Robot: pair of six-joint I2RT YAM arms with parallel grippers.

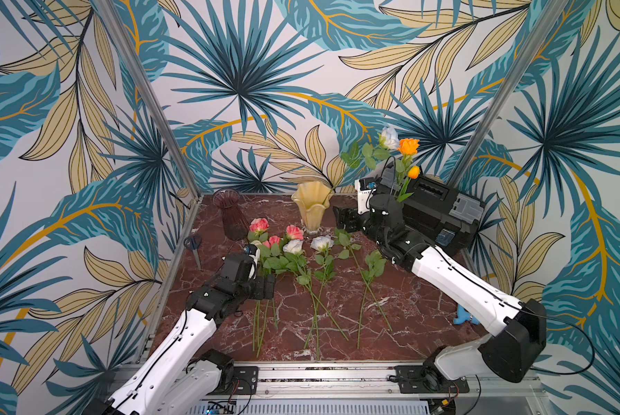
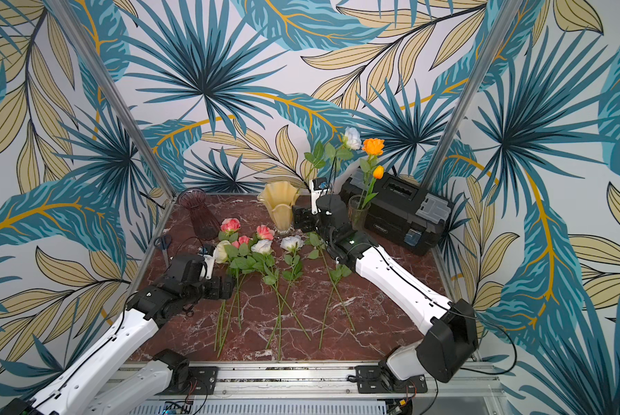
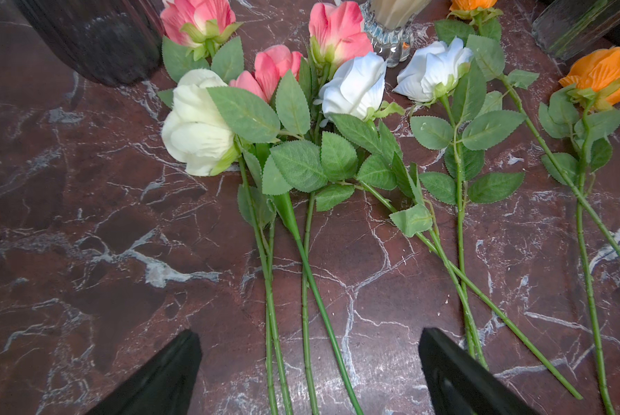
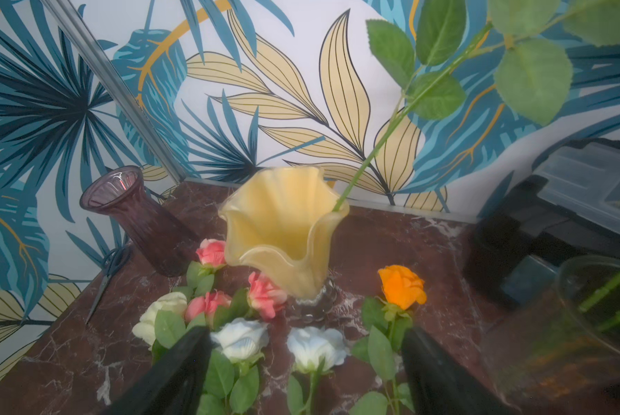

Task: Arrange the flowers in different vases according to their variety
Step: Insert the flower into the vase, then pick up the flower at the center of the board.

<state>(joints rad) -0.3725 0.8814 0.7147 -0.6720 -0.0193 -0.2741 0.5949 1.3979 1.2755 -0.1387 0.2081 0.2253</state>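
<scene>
Red-brown marble tabletop (image 1: 409,305) carries three vases along its far side. The purple ribbed vase (image 1: 231,212) stands near the far left corner, with blue-handled scissors (image 1: 193,246) lying just beside it. The cream-yellow ruffled vase (image 1: 312,206) stands at the middle of the back and holds one white rose (image 1: 388,137), whose stem leans out over the rim toward the right. The clear glass cylinder (image 2: 358,215) stands just in front of the black toolbox (image 1: 441,208) and holds an orange rose (image 1: 408,146) and an orange bud (image 1: 414,172), both upright.

All other flowers lie flat in the middle of the table, heads toward the vases and stems toward the robot. Three pink roses (image 1: 259,225) and a cream rose (image 3: 197,122) lie bunched at the left, their leaves overlapping. Two white roses (image 1: 322,243) lie next to them, the stems crossing lower down. Two orange roses (image 3: 601,73) lie farthest right, also with crossed stems; in both top views their heads are hidden under the right arm.

The left gripper (image 3: 308,334) hovers over the lower stems of the pink and cream bunch, its fingers wide apart and gripping nothing. The right gripper (image 4: 305,334) hangs just in front of the cream-yellow ruffled vase, above the heads of the white and orange roses on the table, fingers spread wide with nothing held between them.
</scene>
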